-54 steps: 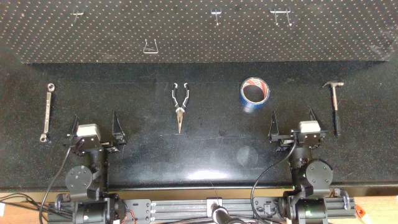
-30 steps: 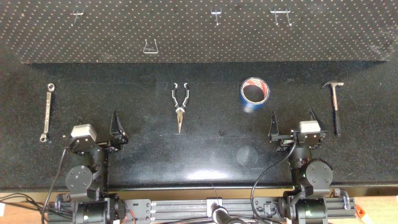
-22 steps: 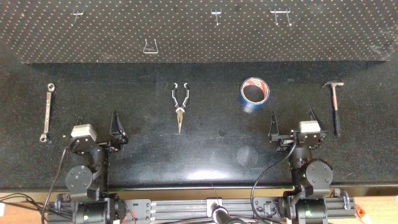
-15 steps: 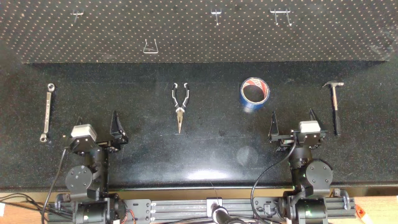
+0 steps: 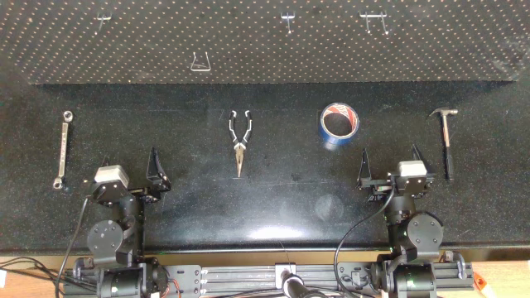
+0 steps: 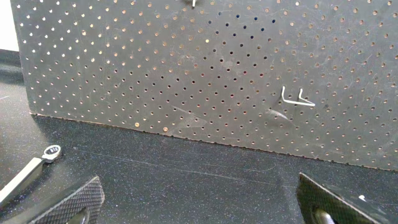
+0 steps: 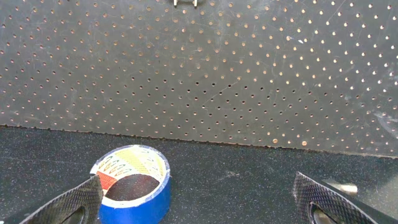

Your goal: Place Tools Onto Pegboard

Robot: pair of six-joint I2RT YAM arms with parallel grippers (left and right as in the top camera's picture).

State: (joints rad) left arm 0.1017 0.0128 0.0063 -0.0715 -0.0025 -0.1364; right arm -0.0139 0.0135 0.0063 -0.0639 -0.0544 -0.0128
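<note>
My left gripper (image 5: 127, 160) and right gripper (image 5: 389, 156) both stand spread wide, holding nothing. The wrench (image 5: 61, 150), pliers (image 5: 240, 141), tape roll (image 5: 339, 122) and hammer (image 5: 446, 142) lie on the table (image 5: 182, 108) below the pegboard (image 5: 248, 41).

Left arm (image 5: 110, 232) stands folded low over its base at the left side, with the wrist drawn back close to the base and the left gripper (image 5: 127, 157) pointing up the top view. Its two black fingers (image 6: 68, 200) are spread wide apart. Right arm (image 5: 416, 232) holds a matching folded pose at the right side, right gripper (image 5: 389, 151) pointing the same way, its fingers (image 7: 65, 202) likewise spread wide. The two grippers sit roughly level with one another and well apart, each on its own side of the middle.
</note>
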